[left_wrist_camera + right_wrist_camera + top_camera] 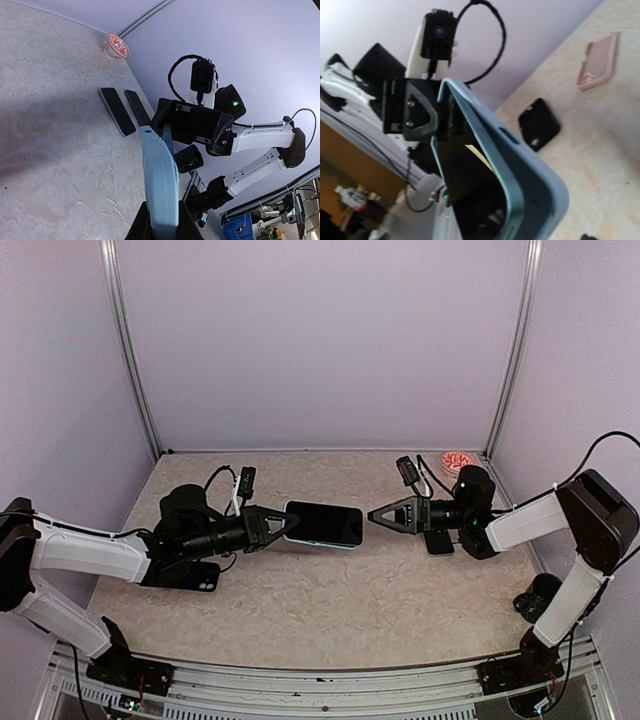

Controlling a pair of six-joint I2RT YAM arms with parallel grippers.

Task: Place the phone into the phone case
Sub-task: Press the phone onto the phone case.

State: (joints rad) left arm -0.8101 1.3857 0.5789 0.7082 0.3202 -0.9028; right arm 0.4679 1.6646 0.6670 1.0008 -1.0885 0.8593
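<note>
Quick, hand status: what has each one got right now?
Left hand: closed on the phone, gripping one end of it.
Right hand: close to the phone's other end; open, holding nothing.

My table (330, 610) is a beige, marbled top. A small red-patterned bowl (459, 461) stands at its far right corner. Closer in, partly under my right arm, a dark phone (117, 111) and a second phone (137, 107) lie flat, side by side. A black case (207, 583) lies partly under my left arm. My right wrist view shows a pink case (598, 61) lying flat, well apart from the black one.
</note>
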